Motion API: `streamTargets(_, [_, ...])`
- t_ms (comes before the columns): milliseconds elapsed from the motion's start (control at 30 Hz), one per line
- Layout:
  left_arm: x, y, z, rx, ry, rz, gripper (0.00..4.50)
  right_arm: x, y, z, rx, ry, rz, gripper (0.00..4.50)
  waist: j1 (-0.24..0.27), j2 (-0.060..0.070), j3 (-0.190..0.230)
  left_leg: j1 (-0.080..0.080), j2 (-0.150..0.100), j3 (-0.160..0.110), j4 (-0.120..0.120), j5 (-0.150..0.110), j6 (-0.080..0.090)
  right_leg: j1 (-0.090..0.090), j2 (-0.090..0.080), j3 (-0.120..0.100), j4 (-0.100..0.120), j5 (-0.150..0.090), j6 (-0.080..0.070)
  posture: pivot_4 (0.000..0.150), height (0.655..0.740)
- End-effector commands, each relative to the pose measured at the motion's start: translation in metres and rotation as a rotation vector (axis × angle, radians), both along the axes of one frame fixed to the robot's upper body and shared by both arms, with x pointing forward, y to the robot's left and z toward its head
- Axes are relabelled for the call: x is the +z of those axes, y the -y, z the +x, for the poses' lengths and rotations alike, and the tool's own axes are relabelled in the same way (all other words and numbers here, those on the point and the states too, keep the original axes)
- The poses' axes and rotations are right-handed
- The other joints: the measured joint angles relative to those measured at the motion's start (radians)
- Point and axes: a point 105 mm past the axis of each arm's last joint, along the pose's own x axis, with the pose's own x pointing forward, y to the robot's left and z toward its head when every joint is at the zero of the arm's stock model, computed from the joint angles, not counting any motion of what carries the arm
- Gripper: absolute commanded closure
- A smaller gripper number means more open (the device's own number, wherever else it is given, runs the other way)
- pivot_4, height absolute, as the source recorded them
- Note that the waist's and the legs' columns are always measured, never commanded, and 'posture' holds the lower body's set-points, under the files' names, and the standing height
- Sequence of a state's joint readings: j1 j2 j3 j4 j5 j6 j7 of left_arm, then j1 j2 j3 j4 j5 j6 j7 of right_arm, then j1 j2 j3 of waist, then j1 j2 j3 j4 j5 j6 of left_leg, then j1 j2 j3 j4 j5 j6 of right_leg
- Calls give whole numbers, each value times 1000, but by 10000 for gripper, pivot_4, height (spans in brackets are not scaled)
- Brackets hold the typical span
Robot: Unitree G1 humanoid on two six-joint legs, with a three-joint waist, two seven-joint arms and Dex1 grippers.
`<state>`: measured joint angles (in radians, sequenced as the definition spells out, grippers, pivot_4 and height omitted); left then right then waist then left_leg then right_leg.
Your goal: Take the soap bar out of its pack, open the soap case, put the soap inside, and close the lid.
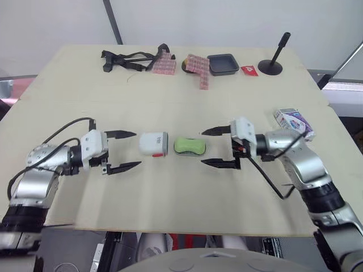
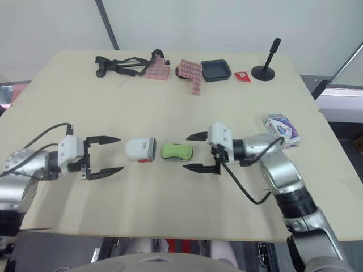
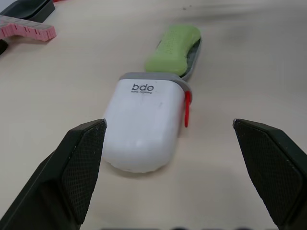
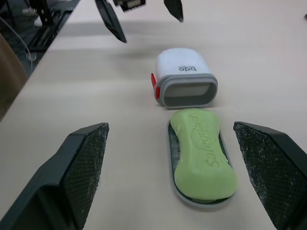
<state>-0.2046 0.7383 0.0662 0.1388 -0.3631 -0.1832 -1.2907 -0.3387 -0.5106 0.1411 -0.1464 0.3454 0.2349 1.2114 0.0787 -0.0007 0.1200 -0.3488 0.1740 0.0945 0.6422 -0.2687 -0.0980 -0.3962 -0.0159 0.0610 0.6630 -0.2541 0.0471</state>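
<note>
The green soap [image 1: 189, 146] is out of its soap pack [image 1: 294, 120], which sits off by the right arm. The soap lies on a thin grey tray [image 4: 170, 143] in the middle of the counter [image 1: 170, 198]. Just beside it, on the robot's left, is the white case [image 1: 153, 144]. The open mouth of the case looks straight at the soap, and the two are nearly touching.

The soap is long from left to right. So are the tray and the case. All of them lie in one line, and that line runs from one claw to the other.

The left claw [image 1: 138, 149] has its fingers wide apart and holds nothing. It is just behind the closed end of the case. The right claw [image 1: 202, 147] also has its fingers wide apart and holds nothing. It is just beside the far end of the soap, and it is the nearer one to the soap.

I think the next move is to push the tray and soap into the case, with the left claw keeping the case from sliding
</note>
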Motion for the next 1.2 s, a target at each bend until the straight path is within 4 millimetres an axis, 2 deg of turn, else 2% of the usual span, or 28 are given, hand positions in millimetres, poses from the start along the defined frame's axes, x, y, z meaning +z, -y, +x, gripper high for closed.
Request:
streamTargets(33, [6, 3, 10, -36, 8, 38, 0, 11, 19, -5, -43, 52, 96, 259, -1, 0, 0, 0, 0, 0, 0, 0, 0, 0, 0, 1, 0, 0, 0, 1500, 7400])
streamTargets(233, [1, 9, 19, -139, -30, 157, 0, -4, 50, -13, -176, 46, 159, 259, 2, -1, -1, -3, 0, 0, 0, 0, 0, 1, 0, 2, -1, -1, -2, 1500, 7400])
streamTargets(333, [1, 12, 26, -171, -45, 185, 0, -21, 62, -25, -237, 23, 168, 259, 4, -1, -1, -5, 1, 0, 0, 0, 0, 1, -1, 2, -1, -1, -2, 1500, 7400])
streamTargets(433, [2, 14, 29, -184, -43, 192, 0, -29, 65, -31, -245, 15, 162, 259, 3, -1, -1, -6, 0, -1, 0, 0, 0, 2, -2, 1, -1, -1, -2, 1500, 7400])
streamTargets(567, [-2, 20, 34, -244, -55, 264, 0, -54, 65, -49, -276, -6, 139, 259, 4, -1, -1, -6, 0, -1, 0, 0, 0, 2, -3, 1, -1, -1, -2, 1500, 7400])
streamTargets(833, [-7, 24, 44, -271, -63, 319, 0, -54, 65, -49, -292, 13, 136, 259, 0, -1, -1, -7, -2, -2, 0, 0, 0, 3, -5, 0, -1, -1, -2, 1500, 7400])
streamTargets(1200, [-22, 35, 44, -248, -92, 327, 0, -53, 71, -44, -307, 21, 140, 259, 4, -1, -1, -8, -2, -3, 0, 0, 1, 4, -6, -2, -3, -1, -2, 1500, 7400])
